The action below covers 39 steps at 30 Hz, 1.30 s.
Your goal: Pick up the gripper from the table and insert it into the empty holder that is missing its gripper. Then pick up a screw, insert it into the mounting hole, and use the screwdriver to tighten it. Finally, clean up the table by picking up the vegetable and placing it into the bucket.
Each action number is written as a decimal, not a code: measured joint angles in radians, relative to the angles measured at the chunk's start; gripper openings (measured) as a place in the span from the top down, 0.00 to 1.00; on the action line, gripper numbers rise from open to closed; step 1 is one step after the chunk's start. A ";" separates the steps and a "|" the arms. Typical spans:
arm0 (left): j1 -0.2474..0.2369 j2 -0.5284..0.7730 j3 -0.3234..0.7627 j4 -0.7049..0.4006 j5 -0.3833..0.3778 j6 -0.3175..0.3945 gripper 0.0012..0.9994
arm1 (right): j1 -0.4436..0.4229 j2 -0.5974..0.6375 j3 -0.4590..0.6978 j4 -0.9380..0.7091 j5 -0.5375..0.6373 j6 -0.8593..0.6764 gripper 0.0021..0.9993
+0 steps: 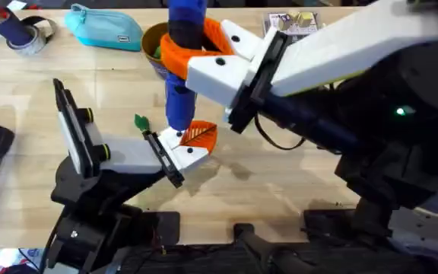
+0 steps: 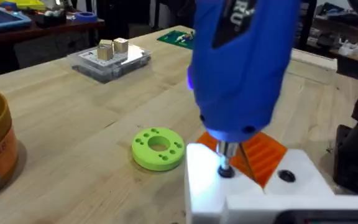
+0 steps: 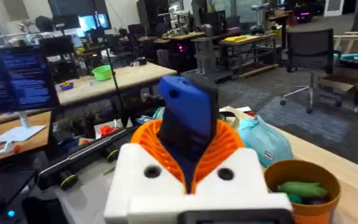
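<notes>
My right gripper (image 1: 191,47) reaches across the middle and is shut on the blue screwdriver (image 1: 181,68), holding it upright between white fingers with orange pads (image 3: 229,146). The thin metal tip (image 2: 225,167) rests on a screw in the white mounting block (image 2: 253,193) at my left gripper (image 1: 186,146), next to its orange ribbed pad (image 2: 263,154). The orange-brown bucket (image 1: 149,38) stands just behind the screwdriver, and a green vegetable (image 3: 300,188) lies inside it.
A green ring (image 2: 158,148) lies on the wood close to the left gripper. At the back are a turquoise pouch (image 1: 105,27), a clear box (image 2: 107,59) holding small blocks, and a tape roll (image 1: 29,34) at the far left.
</notes>
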 joint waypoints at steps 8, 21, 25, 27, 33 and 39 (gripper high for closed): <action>0.000 0.000 0.000 0.002 0.000 0.001 0.99 | 0.001 0.005 -0.003 0.068 -0.004 -0.001 0.98; 0.000 0.000 0.000 0.002 0.000 0.001 0.99 | -0.016 0.006 -0.004 0.130 -0.008 -0.121 0.98; 0.000 0.000 0.000 0.002 0.000 0.001 0.99 | -0.099 0.007 -0.004 0.031 0.016 -0.204 0.98; 0.000 0.000 0.000 0.002 0.000 0.001 0.99 | -0.165 0.007 -0.004 -0.007 0.030 -0.256 0.98; 0.000 0.000 0.000 0.002 0.000 0.001 0.99 | -0.400 0.013 -0.004 -0.156 0.059 -0.420 0.98; 0.000 0.000 0.000 0.002 0.000 0.001 0.99 | -0.592 0.105 -0.003 -0.334 0.075 -0.675 0.98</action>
